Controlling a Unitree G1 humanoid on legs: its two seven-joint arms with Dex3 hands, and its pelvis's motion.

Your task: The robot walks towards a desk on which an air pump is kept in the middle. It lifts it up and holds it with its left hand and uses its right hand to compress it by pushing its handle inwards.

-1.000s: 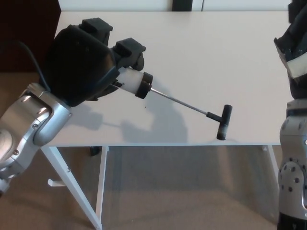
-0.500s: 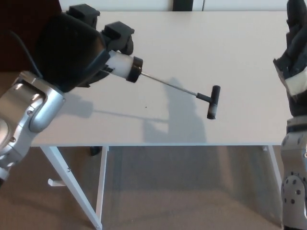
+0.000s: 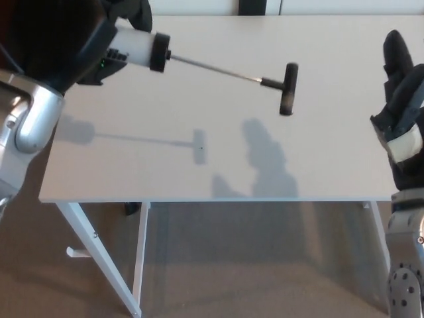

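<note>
The left robot hand (image 3: 59, 40) gripped the air pump (image 3: 139, 50) above the desk (image 3: 265, 165), its handle (image 3: 288, 88) pulled out; the right robot hand (image 3: 401, 126) hung empty, fingers spread, well apart.

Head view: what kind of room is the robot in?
Probably an office or a test room, though little shows: a plain white desk on thin white legs, brownish carpet-like floor, and nothing on the desk.

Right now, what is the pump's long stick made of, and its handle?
The rod looks like bare metal: thin, grey, a little shiny. The T handle looks like matte black plastic or rubber; which one can't be told. The left hand holds the pump's white barrel.
</note>
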